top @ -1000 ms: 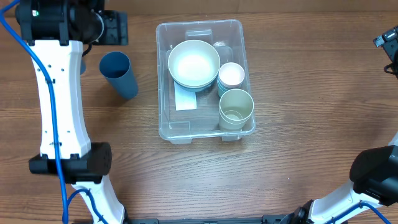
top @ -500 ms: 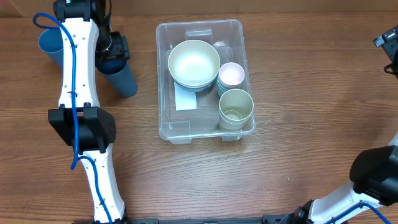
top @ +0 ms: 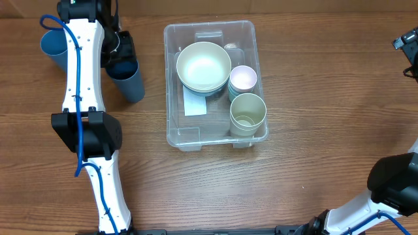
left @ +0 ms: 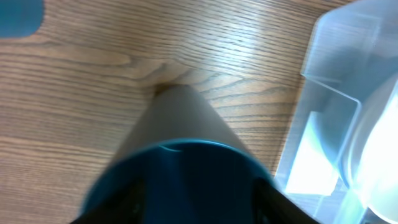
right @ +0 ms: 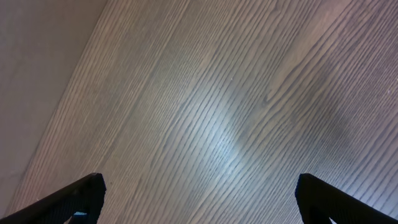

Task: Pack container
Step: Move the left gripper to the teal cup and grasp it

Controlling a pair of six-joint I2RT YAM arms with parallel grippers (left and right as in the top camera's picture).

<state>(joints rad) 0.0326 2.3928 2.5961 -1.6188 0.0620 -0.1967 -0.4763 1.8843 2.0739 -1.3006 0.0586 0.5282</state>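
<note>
The clear container [top: 171, 85] sits at the table's middle and shows at the right of the left wrist view [left: 329, 56]. It holds a pale green bowl [top: 204, 65], a pink cup [top: 243, 78], a light green cup [top: 248, 112] and its white label [top: 194, 103]. A dark blue cup [top: 130, 83] stands upright left of the container. My left gripper [top: 121, 53] is over its rim, open, with both fingertips over the cup's mouth. My right gripper [right: 199, 202] is open and empty over bare wood at the far right edge.
A second blue cup [top: 51, 44] stands at the far left, behind my left arm, and shows in the top left corner of the left wrist view [left: 18, 15]. The right arm's base [top: 392, 183] is at the lower right.
My left arm swung right from the far left corner and came down over the dark blue cup, uncovering the second blue cup. In the last half second it barely shifted. The right arm stayed still.
</note>
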